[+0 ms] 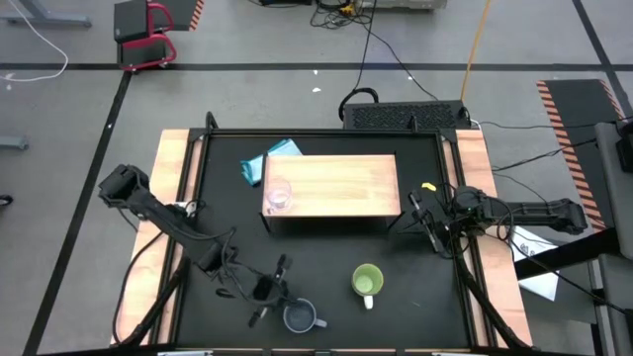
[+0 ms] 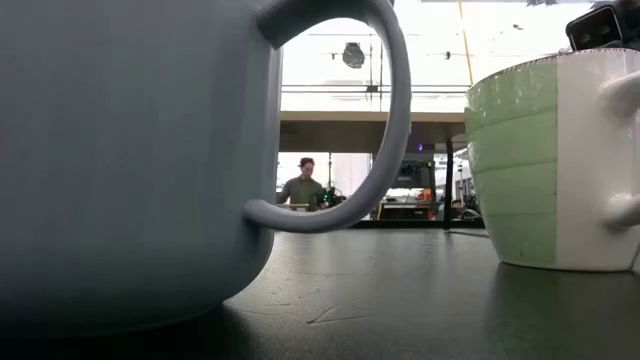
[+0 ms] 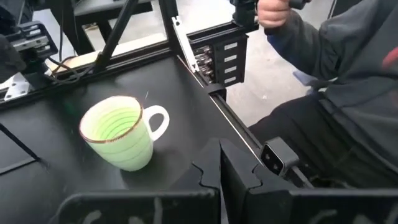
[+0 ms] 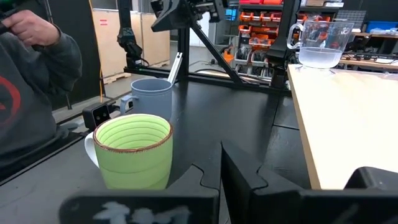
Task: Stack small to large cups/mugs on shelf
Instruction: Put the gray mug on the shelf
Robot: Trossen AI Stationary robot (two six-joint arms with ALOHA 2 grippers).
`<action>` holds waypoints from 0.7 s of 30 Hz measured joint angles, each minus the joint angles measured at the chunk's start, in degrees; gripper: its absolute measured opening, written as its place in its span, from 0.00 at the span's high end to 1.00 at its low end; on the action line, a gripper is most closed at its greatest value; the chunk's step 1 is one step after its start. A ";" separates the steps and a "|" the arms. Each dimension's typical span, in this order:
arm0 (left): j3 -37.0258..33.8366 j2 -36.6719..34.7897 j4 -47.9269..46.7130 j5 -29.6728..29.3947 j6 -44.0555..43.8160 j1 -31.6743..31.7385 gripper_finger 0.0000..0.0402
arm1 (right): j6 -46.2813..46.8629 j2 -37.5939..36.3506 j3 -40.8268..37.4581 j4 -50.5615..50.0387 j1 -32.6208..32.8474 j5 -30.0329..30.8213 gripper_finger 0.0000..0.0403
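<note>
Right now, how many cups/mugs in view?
3. Clear glass cup on the shelf, at its left end; green mug and grey-blue mug on the table, near the front edge.

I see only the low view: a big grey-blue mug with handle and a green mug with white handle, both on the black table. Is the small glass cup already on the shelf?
Observer: Yes. The small clear glass cup stands on the light wooden box-like shelf, near its left end.
Operator: Where is the left gripper?
Observer: The left gripper is shut and empty, just left of the grey-blue handled mug.
Operator: And the right one?
Observer: The right gripper is shut and empty by the shelf's right end, facing the green mug with white handle.
</note>
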 joint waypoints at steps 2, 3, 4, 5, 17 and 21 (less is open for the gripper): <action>1.32 0.00 -1.85 0.10 0.33 0.00 1.00 | -0.02 0.00 -0.02 0.02 0.00 0.00 1.00; 2.00 0.00 -2.94 0.10 0.31 0.00 1.00 | -0.04 0.00 -0.01 0.02 0.00 0.00 1.00; 2.54 0.00 -3.91 0.08 0.02 0.14 1.00 | -0.10 0.00 -0.01 0.01 0.00 0.00 1.00; 3.03 0.41 -4.49 0.10 -0.41 0.44 1.00 | -0.13 0.00 -0.01 0.02 -0.01 -0.02 1.00; 13.95 11.32 -15.84 3.22 -0.21 2.30 1.00 | -0.24 0.00 0.00 -0.24 -0.02 -0.02 1.00; 16.05 11.47 -17.85 3.31 0.12 1.87 1.00 | -0.24 0.02 -0.02 -0.45 -0.02 -0.02 1.00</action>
